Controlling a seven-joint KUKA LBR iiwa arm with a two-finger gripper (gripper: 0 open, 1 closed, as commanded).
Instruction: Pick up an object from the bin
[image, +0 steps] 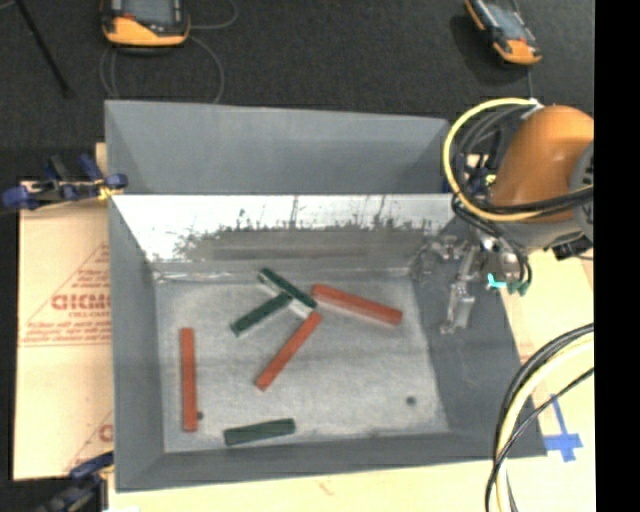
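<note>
Leftmost on the floor of the bin (300, 160), a red stick (187, 380) lies pointing front to back. Near the front wall lies a dark green stick (259, 432). Mid-floor, two green sticks (260, 315) cross, and an orange-red stick (288, 350) slants just below them. Right of these lies a red bar (357, 305), the thing nearest the gripper (458, 300). That hangs over the right sloping wall, apart from the bar; whether it is released or clenched I cannot tell.

Dark carpet (330, 60) covers the far floor. One orange-and-black device (145, 20) lies far left, a second device (503, 28) far right.
</note>
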